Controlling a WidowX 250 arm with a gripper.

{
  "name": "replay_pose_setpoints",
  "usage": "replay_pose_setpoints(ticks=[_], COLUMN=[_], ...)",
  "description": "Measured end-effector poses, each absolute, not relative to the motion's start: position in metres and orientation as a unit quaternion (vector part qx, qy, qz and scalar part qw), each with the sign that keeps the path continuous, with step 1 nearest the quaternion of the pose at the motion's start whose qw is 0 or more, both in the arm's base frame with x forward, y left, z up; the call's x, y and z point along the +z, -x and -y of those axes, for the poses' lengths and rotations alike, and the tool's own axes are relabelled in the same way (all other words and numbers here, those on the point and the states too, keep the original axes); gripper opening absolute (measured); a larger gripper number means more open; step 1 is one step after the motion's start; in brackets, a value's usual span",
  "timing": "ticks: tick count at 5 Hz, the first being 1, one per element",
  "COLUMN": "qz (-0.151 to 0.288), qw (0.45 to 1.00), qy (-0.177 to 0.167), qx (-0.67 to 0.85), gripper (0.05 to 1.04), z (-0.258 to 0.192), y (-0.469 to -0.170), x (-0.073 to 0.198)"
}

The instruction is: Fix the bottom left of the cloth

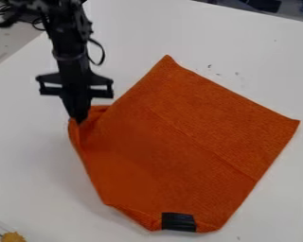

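The orange cloth (pixel 179 137) lies on the white counter (pixel 27 156), set askew, with one corner pointing to the far edge of the counter and another to the right edge. Its far and right parts are spread flat, and a faint straight crease crosses it on a slant from the upper middle to the right side. The left side is uneven: the cloth is bunched there, with a small fold raised beside the tip of the gripper (pixel 79 121). The gripper hangs down over the left part of the counter, at the left corner of the cloth. Its fingers are narrow, close together, and pinch the bunched fabric. At the near end, the rim of the cloth looks turned over, and a black patch (pixel 178 222) sits on that rim, right of its left bend. Some small dark specks lie on the counter just beyond the far side of the cloth. At the near left of the view is a yellow-brown thing (pixel 13 237), well apart from the cloth.
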State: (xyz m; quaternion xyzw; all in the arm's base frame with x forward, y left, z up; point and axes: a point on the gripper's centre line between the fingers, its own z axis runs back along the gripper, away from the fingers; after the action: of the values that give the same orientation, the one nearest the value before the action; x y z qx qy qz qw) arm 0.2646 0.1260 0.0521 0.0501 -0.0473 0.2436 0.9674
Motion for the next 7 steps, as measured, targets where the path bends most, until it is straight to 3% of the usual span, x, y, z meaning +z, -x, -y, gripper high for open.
replay_pose_setpoints(ticks=[1,2,4,5,7], qz=[0.065,0.081,0.081,0.068,0.047], qw=[0.953,0.936,0.903,0.894,0.883], qy=[-0.073,-0.062,-0.017,-0.017,-0.066], qx=[0.288,0.336,0.422,0.442,0.463], gripper=[0.073,0.073,0.073,0.072,0.072], z=[-0.132,-0.142,-0.154,-0.155,-0.159], y=[-0.245,-0.225,-0.201,-0.193,-0.166], x=[0.076,0.070,0.025,0.012,0.020])
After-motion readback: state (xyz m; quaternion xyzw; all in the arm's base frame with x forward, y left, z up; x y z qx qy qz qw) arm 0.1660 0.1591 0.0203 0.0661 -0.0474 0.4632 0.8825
